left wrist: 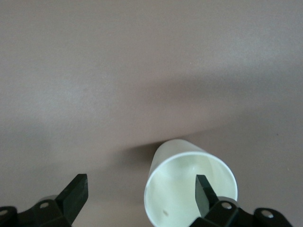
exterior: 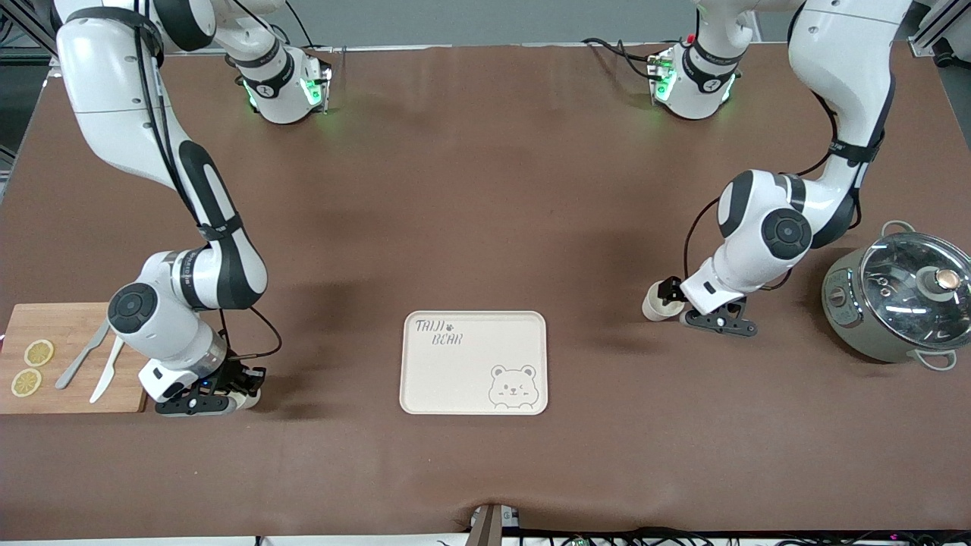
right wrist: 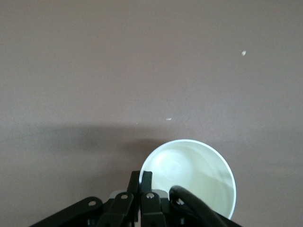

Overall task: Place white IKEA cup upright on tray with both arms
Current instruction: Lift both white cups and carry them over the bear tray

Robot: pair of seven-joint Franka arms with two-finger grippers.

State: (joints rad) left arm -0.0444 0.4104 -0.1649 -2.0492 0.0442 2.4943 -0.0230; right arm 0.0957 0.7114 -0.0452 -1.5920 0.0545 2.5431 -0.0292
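The cream tray (exterior: 473,312) with the bear drawing lies near the table's middle, with nothing on it. A white cup (exterior: 652,307) stands on the table between the tray and the pot. My left gripper (exterior: 666,294) is open at it. In the left wrist view (left wrist: 140,191) one finger (left wrist: 204,191) is inside the cup's (left wrist: 180,163) mouth and the other is well outside. My right gripper (exterior: 246,385) is low beside the cutting board. It is shut on the rim of a second white cup (right wrist: 194,175), as the right wrist view (right wrist: 141,182) shows.
A bamboo cutting board (exterior: 68,326) with two lemon slices and two knives lies at the right arm's end. A grey pot (exterior: 899,303) with a glass lid stands at the left arm's end, close to the left arm's elbow.
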